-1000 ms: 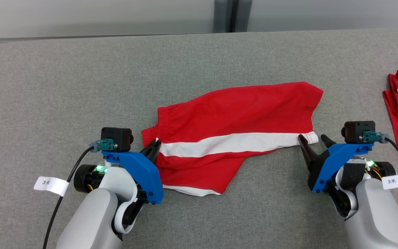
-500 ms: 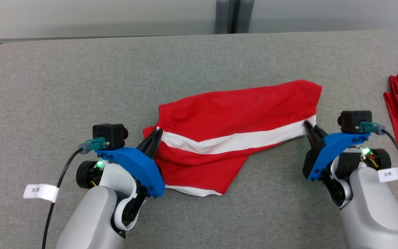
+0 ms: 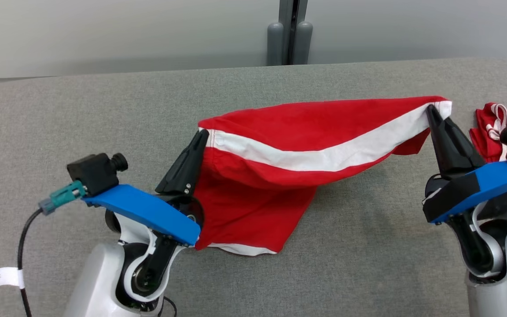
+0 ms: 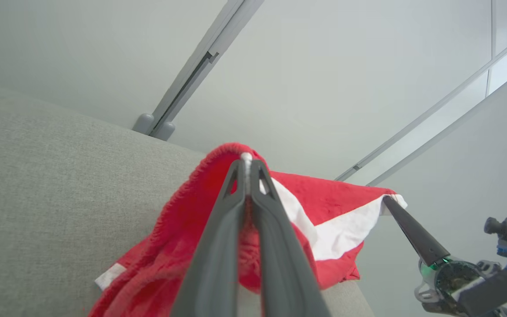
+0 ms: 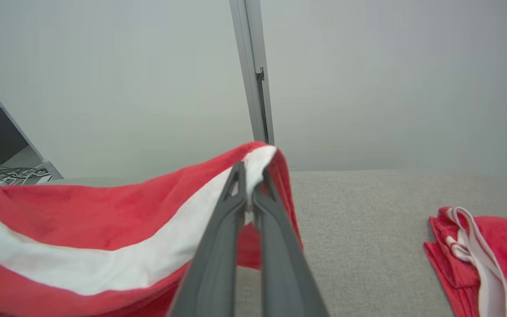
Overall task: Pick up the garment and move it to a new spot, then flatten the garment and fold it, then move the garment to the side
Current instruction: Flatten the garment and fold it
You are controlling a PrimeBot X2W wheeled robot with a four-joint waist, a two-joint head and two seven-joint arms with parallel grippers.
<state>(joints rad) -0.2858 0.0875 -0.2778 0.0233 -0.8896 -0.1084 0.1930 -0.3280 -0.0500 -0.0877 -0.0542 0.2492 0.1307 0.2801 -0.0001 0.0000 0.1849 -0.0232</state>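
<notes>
Red shorts [image 3: 288, 145] half-lifted, lower part on grey table [image 3: 104, 110] | my left gripper [image 3: 201, 134] and right gripper [image 3: 431, 110] each clamp an end | step: pick-up | next, I judge: raise evenly, carry over

Bunched red-and-white cloth [image 3: 484, 132] at right edge of grey table [image 3: 104, 110]

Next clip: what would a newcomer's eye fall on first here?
A red garment with a white stripe, stretched mid-air between the left gripper and the right gripper, each shut on one end, its lower part draping onto the grey table. A second red garment lies bunched at the table's right edge.
</notes>
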